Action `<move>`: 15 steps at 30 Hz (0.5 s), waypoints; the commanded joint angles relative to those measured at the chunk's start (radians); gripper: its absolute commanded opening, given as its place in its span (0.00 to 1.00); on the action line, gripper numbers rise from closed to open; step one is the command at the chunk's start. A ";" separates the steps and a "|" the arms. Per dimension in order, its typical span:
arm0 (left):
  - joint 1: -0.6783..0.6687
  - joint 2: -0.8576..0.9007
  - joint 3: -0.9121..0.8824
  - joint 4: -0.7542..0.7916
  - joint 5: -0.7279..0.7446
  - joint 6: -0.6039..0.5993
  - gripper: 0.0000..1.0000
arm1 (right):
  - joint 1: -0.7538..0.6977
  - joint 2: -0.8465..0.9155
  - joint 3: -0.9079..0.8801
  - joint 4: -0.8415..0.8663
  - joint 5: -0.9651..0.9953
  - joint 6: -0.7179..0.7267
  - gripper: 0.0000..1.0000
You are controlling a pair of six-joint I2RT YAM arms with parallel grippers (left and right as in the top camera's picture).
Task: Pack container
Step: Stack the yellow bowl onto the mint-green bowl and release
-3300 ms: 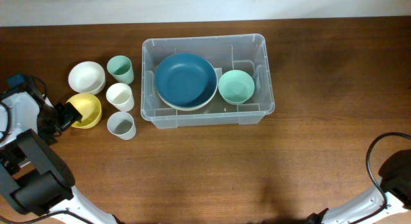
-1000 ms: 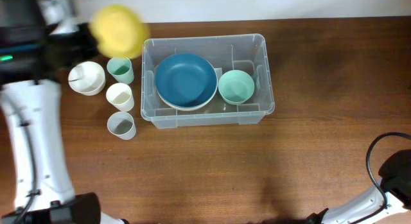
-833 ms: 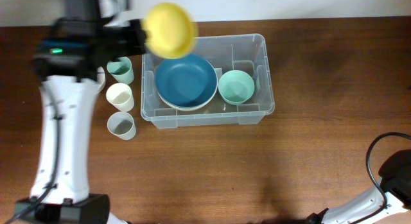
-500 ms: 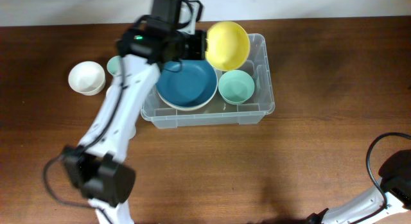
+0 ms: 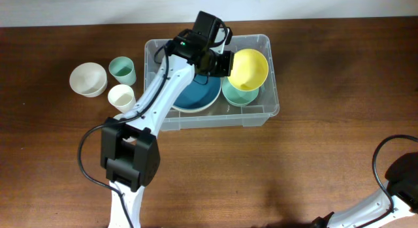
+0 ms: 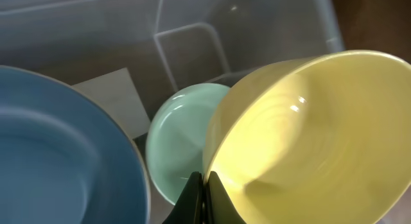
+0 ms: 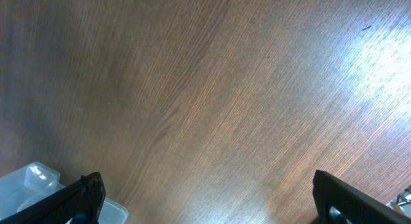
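Note:
The clear plastic container [image 5: 269, 42] sits at the table's back middle. Inside lie a big blue bowl [image 5: 196, 97] and a mint green bowl [image 5: 236, 96]. My left gripper [image 5: 226, 66] is shut on the rim of a yellow bowl [image 5: 249, 68], holding it tilted above the mint bowl at the container's right end. In the left wrist view the shut fingers [image 6: 204, 201] pinch the yellow bowl [image 6: 308, 140] by its edge, over the mint bowl [image 6: 176, 144] and beside the blue bowl [image 6: 58, 153]. My right gripper [image 7: 205, 198] stands open over bare wood; a corner of the container [image 7: 29, 179] shows.
Left of the container stand a white bowl [image 5: 88, 79], a mint cup [image 5: 122, 70] and a white cup [image 5: 121, 97]. The left arm [image 5: 153, 104] stretches across the container's left side. The right arm's base [image 5: 400, 179] is at the lower right corner.
My left arm has swung from the far left to the right over the container, carrying the yellow bowl, and now holds it above the mint bowl. The right gripper has not moved.

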 commanded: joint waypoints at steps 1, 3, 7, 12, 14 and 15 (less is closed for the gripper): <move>0.003 0.023 0.012 -0.005 -0.055 -0.010 0.01 | 0.002 -0.010 -0.003 -0.002 0.009 -0.007 0.99; 0.003 0.023 0.012 -0.014 -0.081 -0.010 0.01 | 0.002 -0.010 -0.003 -0.002 0.009 -0.007 0.99; 0.003 0.026 0.012 -0.032 -0.136 -0.010 0.01 | 0.002 -0.010 -0.003 -0.003 0.009 -0.007 0.99; -0.004 0.039 0.012 -0.036 -0.139 -0.009 0.01 | 0.002 -0.010 -0.003 -0.002 0.009 -0.007 0.99; -0.009 0.050 0.012 -0.037 -0.139 -0.010 0.01 | 0.002 -0.010 -0.003 -0.002 0.009 -0.007 0.99; -0.012 0.054 0.012 -0.038 -0.139 -0.010 0.01 | 0.002 -0.010 -0.003 -0.002 0.009 -0.007 0.99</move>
